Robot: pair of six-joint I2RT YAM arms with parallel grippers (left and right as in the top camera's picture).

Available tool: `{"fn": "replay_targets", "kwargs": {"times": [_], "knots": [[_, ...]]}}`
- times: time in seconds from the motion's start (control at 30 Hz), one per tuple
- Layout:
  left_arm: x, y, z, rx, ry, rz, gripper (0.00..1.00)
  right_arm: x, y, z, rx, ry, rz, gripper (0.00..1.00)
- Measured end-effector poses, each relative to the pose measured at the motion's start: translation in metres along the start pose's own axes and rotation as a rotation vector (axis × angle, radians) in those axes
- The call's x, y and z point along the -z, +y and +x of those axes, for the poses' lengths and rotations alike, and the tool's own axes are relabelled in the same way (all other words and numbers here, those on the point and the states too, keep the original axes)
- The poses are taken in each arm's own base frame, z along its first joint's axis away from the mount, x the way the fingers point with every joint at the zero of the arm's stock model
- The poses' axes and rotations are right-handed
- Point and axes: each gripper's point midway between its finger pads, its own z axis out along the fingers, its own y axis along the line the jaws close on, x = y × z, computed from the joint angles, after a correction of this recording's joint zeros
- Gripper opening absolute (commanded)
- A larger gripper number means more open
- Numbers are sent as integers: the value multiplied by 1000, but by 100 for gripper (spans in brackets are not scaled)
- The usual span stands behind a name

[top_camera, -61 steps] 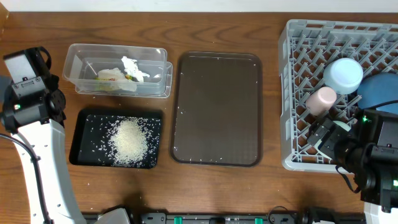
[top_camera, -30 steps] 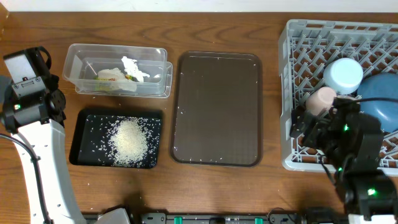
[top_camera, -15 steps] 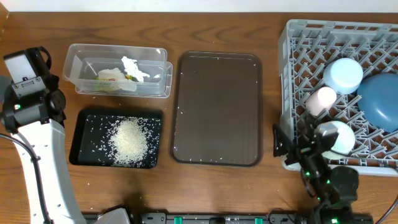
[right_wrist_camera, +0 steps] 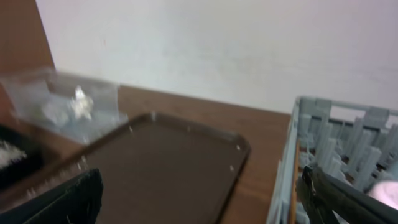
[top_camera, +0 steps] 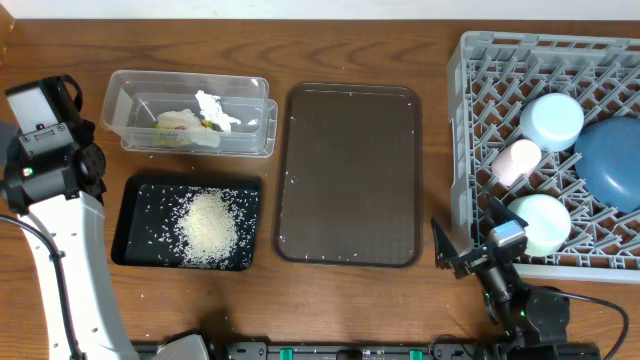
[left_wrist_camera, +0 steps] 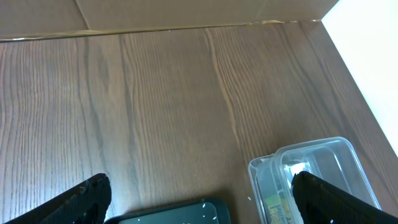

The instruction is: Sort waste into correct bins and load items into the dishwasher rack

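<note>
The grey dishwasher rack (top_camera: 478, 120) fills the right side. In it sit a pale-blue small bowl (top_camera: 552, 120), a pink cup (top_camera: 515, 160), a large blue plate-bowl (top_camera: 608, 165) and a mint-green bowl (top_camera: 540, 222). The clear tub (top_camera: 125, 100) holds crumpled tissue (top_camera: 215, 108) and a yellow-green wrapper (top_camera: 180, 122). White rice (top_camera: 208, 228) is heaped in the black tray (top_camera: 135, 245). My right gripper (top_camera: 468, 240) (right_wrist_camera: 202, 205) is open and empty at the rack's front-left corner. My left gripper (left_wrist_camera: 205, 205) is open and empty over bare table by the tub (left_wrist_camera: 311, 174).
A dark-brown serving tray (top_camera: 350, 175) lies between the bins and the rack, with a few stray grains on it. My left arm (top_camera: 50, 190) stands along the table's left edge. The right arm's base is at the front edge, below the rack.
My right arm has drawn back from over the rack to its front-left corner, leaving the mint-green bowl lying in the rack. The left arm has not moved.
</note>
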Motion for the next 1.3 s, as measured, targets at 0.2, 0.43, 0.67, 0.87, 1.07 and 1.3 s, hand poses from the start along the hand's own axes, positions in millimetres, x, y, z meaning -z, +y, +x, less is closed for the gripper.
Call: {"fn": "replay_targets", "kwargs": {"times": [0.2, 0.43, 0.67, 0.87, 1.07, 1.3], "knots": [[0, 0, 0, 0, 0, 0, 95, 1, -11, 14, 62, 60, 65, 99], [0, 0, 0, 0, 0, 0, 95, 3, -28, 17, 113, 77, 158, 99], [0, 0, 0, 0, 0, 0, 95, 5, -36, 18, 76, 81, 210, 99], [0, 0, 0, 0, 0, 0, 95, 7, -45, 19, -15, 76, 269, 99], [0, 0, 0, 0, 0, 0, 95, 8, -49, 19, -27, 75, 291, 99], [0, 0, 0, 0, 0, 0, 95, 8, -51, 19, 6, 80, 300, 99]]}}
